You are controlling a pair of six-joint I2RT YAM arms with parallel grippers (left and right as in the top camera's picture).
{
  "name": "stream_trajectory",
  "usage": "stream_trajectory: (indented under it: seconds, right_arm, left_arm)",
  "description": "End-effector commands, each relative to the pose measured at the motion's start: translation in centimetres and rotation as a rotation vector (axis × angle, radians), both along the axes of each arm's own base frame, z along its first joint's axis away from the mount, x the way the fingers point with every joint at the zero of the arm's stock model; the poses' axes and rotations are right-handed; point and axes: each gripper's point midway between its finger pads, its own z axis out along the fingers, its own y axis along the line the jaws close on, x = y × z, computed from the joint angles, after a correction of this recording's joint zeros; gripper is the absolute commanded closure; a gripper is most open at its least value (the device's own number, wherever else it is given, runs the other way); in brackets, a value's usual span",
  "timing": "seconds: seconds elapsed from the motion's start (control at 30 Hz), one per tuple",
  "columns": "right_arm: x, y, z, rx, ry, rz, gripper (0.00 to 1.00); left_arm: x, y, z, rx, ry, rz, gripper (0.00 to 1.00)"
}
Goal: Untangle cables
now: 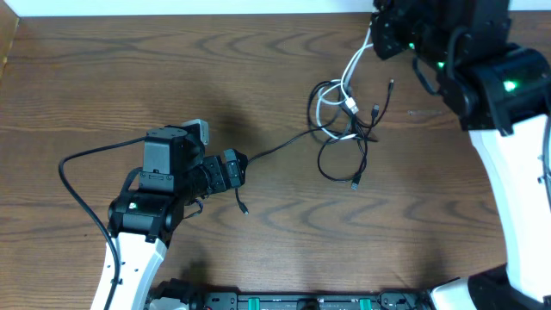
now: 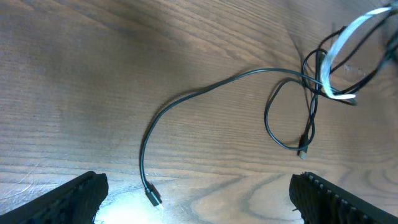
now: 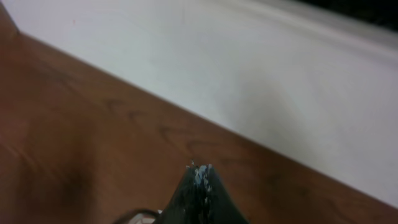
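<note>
A brown wood-grain table (image 1: 129, 77) runs back to a plain white wall (image 3: 261, 68) — shadows lie soft on the wood

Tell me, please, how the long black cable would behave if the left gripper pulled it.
Probably floppy: the black cable lies in loose curves. Likely light, being so thin. Pulling it may drag the tangle, since it runs into those loops.

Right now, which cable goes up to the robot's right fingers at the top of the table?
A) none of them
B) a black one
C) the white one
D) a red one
C: seen from overhead, the white cable climbs in a curve up into the right fingers, which are pressed shut.
</note>
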Motion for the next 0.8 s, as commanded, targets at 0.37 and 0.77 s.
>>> stream_trajectory:
  seconds: [0.37, 0.77]
  right_arm:
    - [1.5, 7.7, -8.6, -0.015, 0.214, 0.237, 0.99]
    - [5.3, 14.3, -15.1, -0.061, 0.198, 0.344, 0.99]
  left_arm:
    - [0.3, -0.1, 0.8, -0.006, -0.019, -0.005, 0.02]
    - [0.3, -0.1, 0.8, -0.006, -0.019, -0.005, 0.02]
